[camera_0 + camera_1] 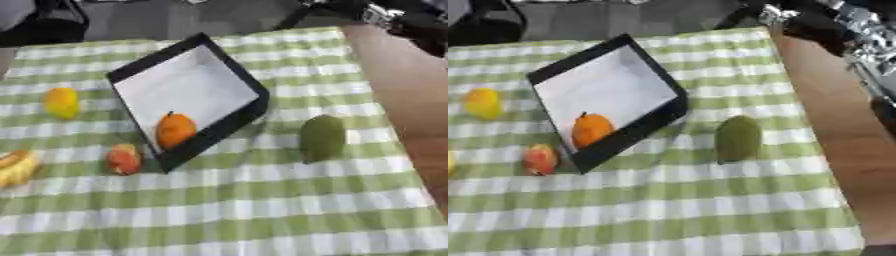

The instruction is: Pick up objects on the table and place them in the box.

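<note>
The desk (262,210) is covered by a green-and-white checked cloth (219,225); a bare brown strip of it is exposed along the right edge of the frame. A black box (254,92) with a white interior is set askew in the upper centre of the frame, one corner pointing toward the lower left. An orange fruit (175,130) is seen inside the box, in its lower corner, against the near wall.

Four further objects are laid on the cloth outside the box. A green fruit (322,137) is located right of centre, near the lower right side of the box but apart from it. A red fruit (123,159) is located just beside the lower corner of the box, on its left. A yellow fruit (61,102) is located at the left of the frame, well apart from the box. A banana (16,169) is cut off by the left edge of the frame, at mid height.

The right arm (859,30), black with silver joints, is seen entering from the upper right corner of the frame, above the bare strip of desk. Its hand cannot be made out, so it cannot be told whether the fingers are straight or curled. The arm is well apart from every object; the green fruit is nearest to it. The left hand is shown in neither view.
</note>
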Controlling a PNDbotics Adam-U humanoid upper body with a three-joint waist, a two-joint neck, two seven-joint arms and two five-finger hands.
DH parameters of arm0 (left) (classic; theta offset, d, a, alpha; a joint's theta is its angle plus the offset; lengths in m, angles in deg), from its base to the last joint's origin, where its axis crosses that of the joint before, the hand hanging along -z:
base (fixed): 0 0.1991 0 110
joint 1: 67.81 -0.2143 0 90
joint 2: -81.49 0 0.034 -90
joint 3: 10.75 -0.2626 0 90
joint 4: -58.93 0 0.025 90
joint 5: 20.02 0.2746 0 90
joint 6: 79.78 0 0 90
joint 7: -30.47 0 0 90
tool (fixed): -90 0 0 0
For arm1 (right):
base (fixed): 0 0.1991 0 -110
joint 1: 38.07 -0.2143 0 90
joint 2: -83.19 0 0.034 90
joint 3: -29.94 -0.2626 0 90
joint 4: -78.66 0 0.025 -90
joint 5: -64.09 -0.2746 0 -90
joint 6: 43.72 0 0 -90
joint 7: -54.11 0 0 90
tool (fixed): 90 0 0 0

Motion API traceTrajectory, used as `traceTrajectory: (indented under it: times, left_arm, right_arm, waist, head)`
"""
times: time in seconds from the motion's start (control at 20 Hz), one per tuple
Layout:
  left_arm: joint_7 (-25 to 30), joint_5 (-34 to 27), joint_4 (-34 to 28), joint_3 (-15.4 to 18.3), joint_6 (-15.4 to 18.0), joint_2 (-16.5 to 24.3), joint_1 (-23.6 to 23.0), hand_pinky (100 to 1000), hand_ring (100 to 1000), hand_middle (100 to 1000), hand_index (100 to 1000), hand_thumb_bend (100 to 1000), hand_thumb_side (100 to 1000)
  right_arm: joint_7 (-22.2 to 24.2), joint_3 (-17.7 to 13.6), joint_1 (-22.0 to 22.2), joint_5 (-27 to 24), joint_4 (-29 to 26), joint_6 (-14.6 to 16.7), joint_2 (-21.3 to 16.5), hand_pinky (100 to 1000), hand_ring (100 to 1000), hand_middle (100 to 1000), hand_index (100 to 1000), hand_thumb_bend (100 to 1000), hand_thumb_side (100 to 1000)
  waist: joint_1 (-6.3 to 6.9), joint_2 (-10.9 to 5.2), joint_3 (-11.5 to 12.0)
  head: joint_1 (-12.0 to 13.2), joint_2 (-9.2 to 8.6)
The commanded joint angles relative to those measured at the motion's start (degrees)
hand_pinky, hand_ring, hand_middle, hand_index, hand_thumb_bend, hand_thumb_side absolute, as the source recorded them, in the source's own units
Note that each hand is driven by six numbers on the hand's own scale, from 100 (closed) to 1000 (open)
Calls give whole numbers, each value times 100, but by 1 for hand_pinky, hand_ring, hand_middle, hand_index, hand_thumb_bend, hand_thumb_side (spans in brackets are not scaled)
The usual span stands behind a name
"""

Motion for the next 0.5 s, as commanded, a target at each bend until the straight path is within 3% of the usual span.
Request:
traceTrajectory:
  times: [0.05,0.35,0.5]
  left_arm:
    - [-60,18,-179,106,-17,316,10,800,841,827,924,277,815]
    - [-88,78,-372,128,-42,463,-150,800,842,828,923,277,808]
    - [-101,97,-445,133,-71,521,-230,799,842,828,922,276,807]
  right_arm:
    - [341,-58,50,232,-533,40,-532,902,837,819,884,216,570]
    - [976,-188,279,319,-1298,155,-1127,902,847,826,887,279,542]
    - [1402,-214,326,459,-1453,401,-1391,900,850,830,890,332,526]
  waist:
    - [-77,29,-18]
    - [-82,9,-67]
    - [-86,-6,-79]
  head:
    - [97,9]
    - [187,9]
    - [205,9]
